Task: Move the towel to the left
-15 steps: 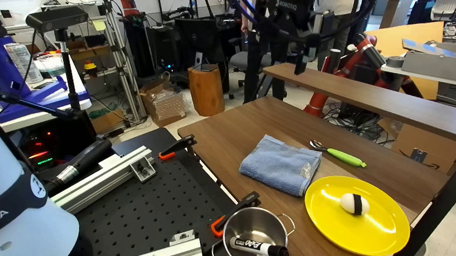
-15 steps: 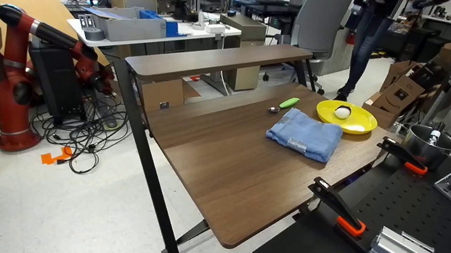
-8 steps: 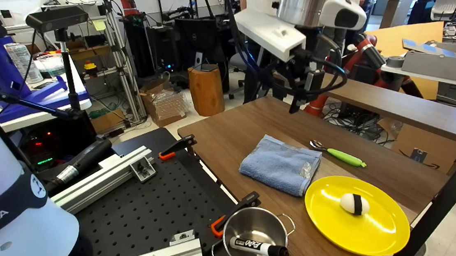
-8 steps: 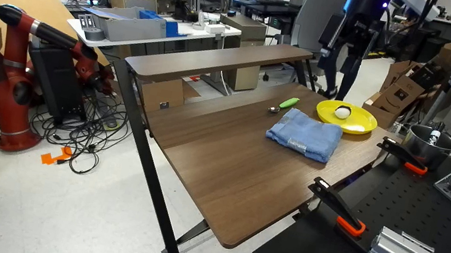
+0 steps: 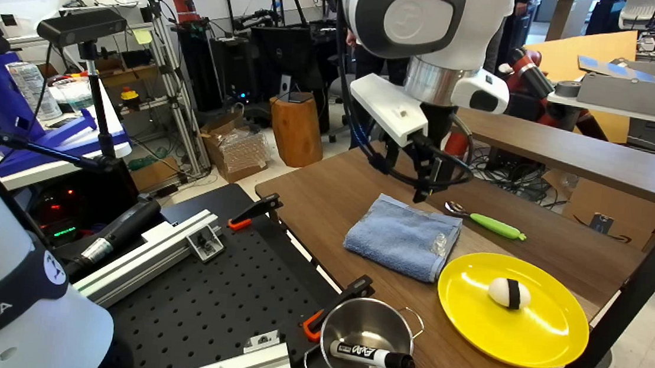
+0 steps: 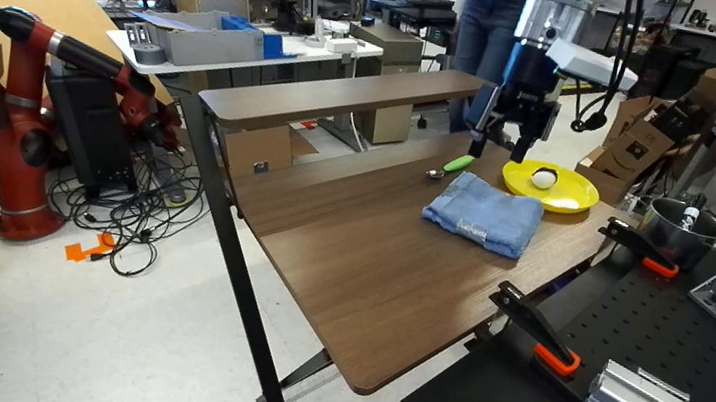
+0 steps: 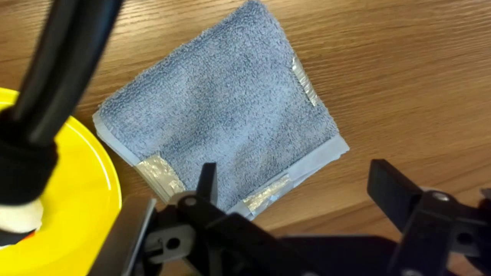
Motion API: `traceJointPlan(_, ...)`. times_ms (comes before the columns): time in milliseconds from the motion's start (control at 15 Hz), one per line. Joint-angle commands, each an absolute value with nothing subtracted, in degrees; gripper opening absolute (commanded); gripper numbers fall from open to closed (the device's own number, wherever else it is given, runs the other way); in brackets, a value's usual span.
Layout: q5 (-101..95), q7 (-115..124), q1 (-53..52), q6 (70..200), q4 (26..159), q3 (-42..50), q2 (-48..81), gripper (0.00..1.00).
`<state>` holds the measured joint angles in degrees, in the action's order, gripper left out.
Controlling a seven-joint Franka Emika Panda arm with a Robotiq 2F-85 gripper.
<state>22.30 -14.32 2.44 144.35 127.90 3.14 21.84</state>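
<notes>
In an exterior view the arm reached down from the top edge, its lower end hanging nearly upright above the tabletop. The folded towel lay there, just beside the plate. On the plate sat a white, egg-shaped piece with a black band. In the pot leaned a marker, its black end over the rim.

In an exterior view the pincer pointed down with its jaws spread, showing near the plate and the green-handled utensil; its height over the tabletop could not be judged. The marker stuck up out of the pot.

In the wrist view the fingers stood wide apart, one in front of the towel near its lower corner, the other over bare tabletop. A strip of tabletop parted towel and plate. A black cable hid some of the plate and the piece.
</notes>
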Motion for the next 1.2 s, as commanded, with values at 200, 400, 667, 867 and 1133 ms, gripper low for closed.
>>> traceJointPlan(200, 19.87, -6.21, 3.62, 148.48, 122.21, 0.31, 32.73, 1.00)
traceJointPlan(400, 18.82, -2.11, 3.04, 148.56, 119.95, 0.97, 36.32, 1.00)
traceJointPlan(667, 15.77, 3.34, 1.54, 147.86, 117.45, 1.85, 38.76, 1.00)
traceJointPlan(867, 12.98, 7.15, 0.04, 147.24, 116.18, 2.41, 38.88, 1.00)
traceJointPlan(1133, 8.61, 12.38, -3.30, 145.33, 113.52, 3.37, 38.94, 1.00)
